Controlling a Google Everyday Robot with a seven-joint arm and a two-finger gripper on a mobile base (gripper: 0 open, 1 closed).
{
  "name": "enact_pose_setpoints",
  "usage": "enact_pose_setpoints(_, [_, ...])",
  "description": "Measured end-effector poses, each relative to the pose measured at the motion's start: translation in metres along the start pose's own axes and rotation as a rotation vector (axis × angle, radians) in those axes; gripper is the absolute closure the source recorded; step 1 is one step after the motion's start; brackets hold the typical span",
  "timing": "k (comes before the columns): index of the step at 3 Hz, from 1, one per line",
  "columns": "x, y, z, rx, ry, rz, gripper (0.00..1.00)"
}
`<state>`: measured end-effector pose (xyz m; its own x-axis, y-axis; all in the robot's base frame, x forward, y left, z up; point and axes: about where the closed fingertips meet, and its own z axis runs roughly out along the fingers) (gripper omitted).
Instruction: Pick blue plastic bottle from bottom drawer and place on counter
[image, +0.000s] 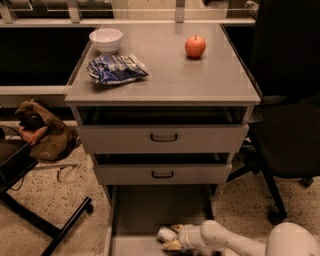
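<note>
The bottom drawer (150, 210) is pulled open below the cabinet, showing its flat grey floor. My gripper (169, 238) reaches into it from the lower right on a white arm. A small pale bottle (164, 233) with a white end lies at the gripper's tip, partly hidden by it. The counter (200, 75) is the cabinet's flat grey top, well above the gripper.
On the counter are a white bowl (106, 39), a blue-and-white snack bag (116, 69) and a red apple (195, 46). Two grey drawers with black handles (164, 137) stick out above the bottom drawer. A black chair (285, 125) stands at the right and a brown bag (42, 132) lies on the floor at the left.
</note>
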<state>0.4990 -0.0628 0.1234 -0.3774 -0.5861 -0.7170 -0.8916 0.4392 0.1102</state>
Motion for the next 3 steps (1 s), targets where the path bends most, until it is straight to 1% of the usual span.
enact_pose_setpoints(1, [0.000, 0.000, 0.000, 0.000, 0.000, 0.000, 0.65])
enact_pose_setpoints(2, [-0.026, -0.006, -0.022, 0.005, -0.014, 0.001, 0.88])
enact_pose_setpoints(3, [-0.078, -0.030, -0.064, 0.009, -0.115, 0.013, 1.00])
